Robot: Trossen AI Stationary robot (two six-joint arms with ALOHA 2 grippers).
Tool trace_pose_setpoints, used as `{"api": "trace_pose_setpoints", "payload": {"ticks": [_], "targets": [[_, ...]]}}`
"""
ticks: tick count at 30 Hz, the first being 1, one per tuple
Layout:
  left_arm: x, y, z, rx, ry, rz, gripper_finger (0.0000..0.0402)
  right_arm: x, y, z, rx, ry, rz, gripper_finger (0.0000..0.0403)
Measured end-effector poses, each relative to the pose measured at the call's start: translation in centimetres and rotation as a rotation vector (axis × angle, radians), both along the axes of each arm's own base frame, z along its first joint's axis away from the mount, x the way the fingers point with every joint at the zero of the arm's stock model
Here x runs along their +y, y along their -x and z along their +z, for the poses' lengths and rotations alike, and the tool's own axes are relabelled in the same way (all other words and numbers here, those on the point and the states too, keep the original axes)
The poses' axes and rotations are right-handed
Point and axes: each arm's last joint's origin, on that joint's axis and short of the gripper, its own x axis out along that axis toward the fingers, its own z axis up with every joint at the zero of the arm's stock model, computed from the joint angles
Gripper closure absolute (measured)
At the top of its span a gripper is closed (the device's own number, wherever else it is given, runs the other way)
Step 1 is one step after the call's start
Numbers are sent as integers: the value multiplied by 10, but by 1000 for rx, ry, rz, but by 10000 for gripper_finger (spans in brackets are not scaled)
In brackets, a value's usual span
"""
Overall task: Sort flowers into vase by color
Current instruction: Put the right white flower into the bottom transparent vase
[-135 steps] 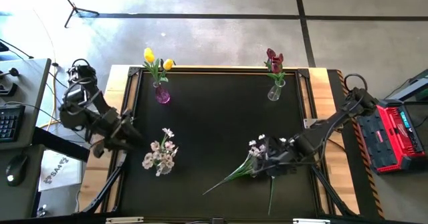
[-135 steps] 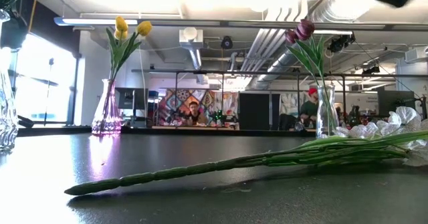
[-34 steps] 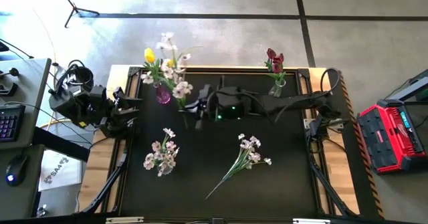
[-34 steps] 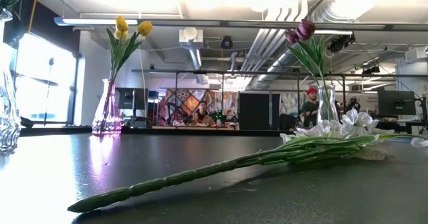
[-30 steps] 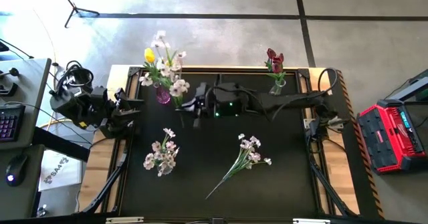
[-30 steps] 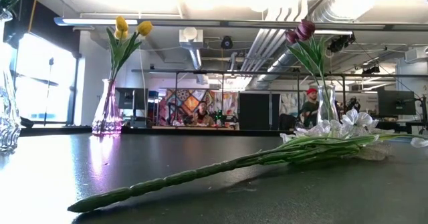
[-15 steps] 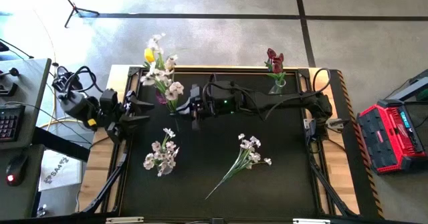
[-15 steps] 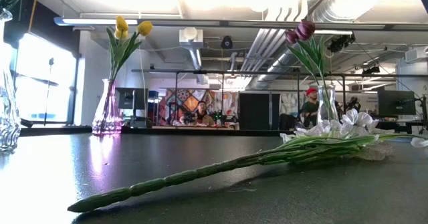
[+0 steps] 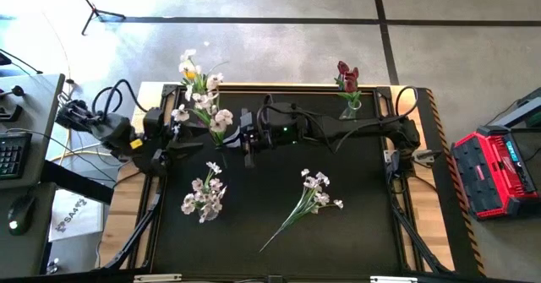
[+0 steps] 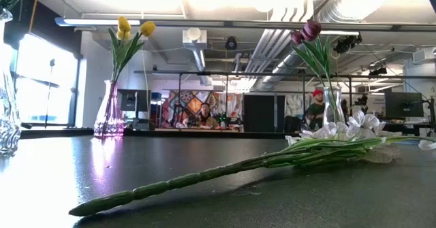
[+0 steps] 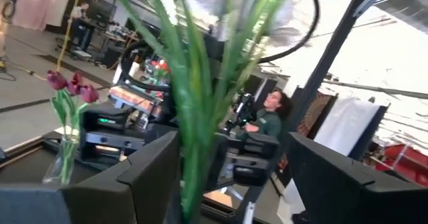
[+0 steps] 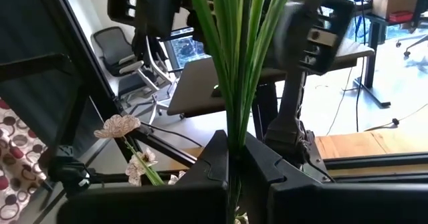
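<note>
My right gripper (image 9: pixel 226 139) reaches across the table's far half and is shut on a spray of small white blossoms (image 9: pixel 203 101). My left gripper (image 9: pixel 188 141) stands open with its fingers either side of that spray's green stems (image 11: pixel 194 144). Yellow tulips (image 10: pixel 126 30) stand in a purple vase (image 10: pixel 109 116) at the far left. Dark red tulips (image 9: pixel 345 76) stand in a clear vase (image 10: pixel 332 112) at the far right. Another white spray (image 9: pixel 314 192) lies flat on the table, its stem (image 10: pixel 204 177) pointing toward the near edge. My right gripper pinches the bundle of green stems (image 12: pixel 232 117) between its two shut fingers, which come level from the table's right and lie across the stems. The spray stands roughly upright, blossoms on top, clear of the table. My left gripper: I cannot tell whether a finger (image 11: pixel 157 174) touches the stems.
A bunch of white blossoms (image 9: pixel 203 197) shows at the near left, where the low view has a clear vase (image 10: pixel 7 119) with green stems. People sit at desks in the room beyond. A red case (image 9: pixel 499 173) stands off the table's right side.
My right gripper has carried the white spray toward the table's left edge, near the purple vase, bringing it upright. My left gripper has swung toward the table's middle, coming up to the spray's stems.
</note>
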Motion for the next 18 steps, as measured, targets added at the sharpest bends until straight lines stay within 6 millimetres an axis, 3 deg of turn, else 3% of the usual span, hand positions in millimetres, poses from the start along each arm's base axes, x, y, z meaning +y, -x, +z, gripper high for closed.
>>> {"api": "trace_pose_setpoints", "payload": {"ticks": [11,18], "targets": [[14,-31,-10,48,-61,-65,150,0,0,0,0,14,6,403],[18,-37,-13,72,-146,-24,205,0,0,-2,21,-3,-11,403]]}}
